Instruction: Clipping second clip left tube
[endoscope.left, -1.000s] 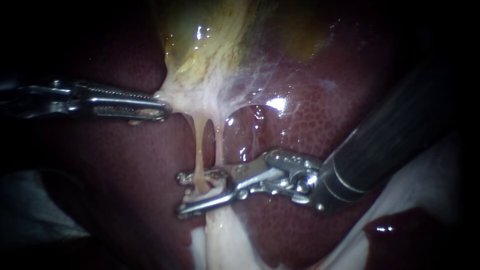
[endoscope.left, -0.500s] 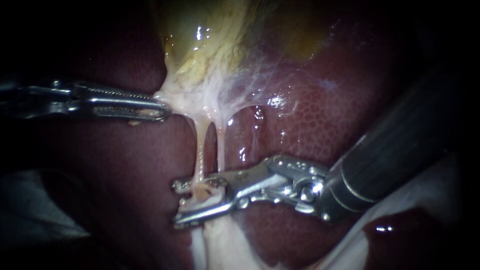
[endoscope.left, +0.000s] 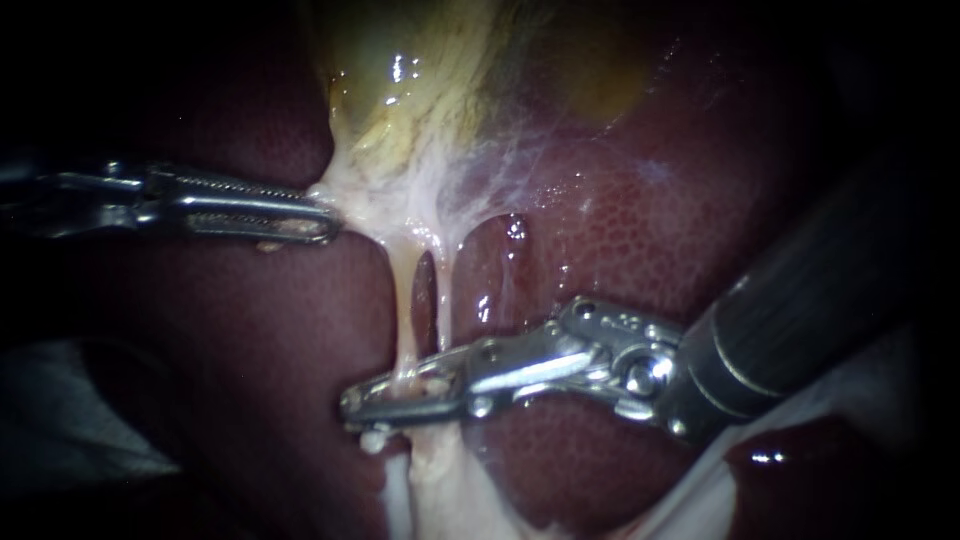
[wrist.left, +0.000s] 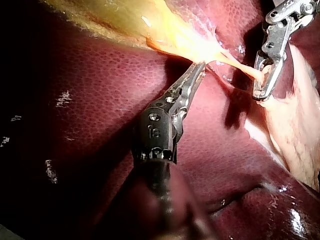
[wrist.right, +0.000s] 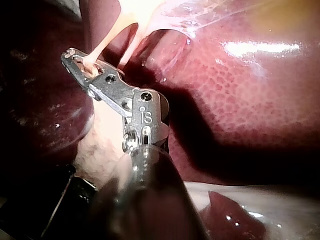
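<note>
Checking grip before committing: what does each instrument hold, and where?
Left instrument: tissue at the base of the gallbladder. Right instrument: the left tube, low down.

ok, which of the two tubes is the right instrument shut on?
The left tube: it is clamped close to the right instrument's tip. The right tube runs down behind it, nearer the hinge.

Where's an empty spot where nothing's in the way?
Bare liver lies open between the gallbladder and the right instrument; another bare patch sits below the left instrument, beside the left tube. Crowded: the narrow gap between the left tube and right tube, and where the right instrument's jaws are shut on the left tube.
</note>
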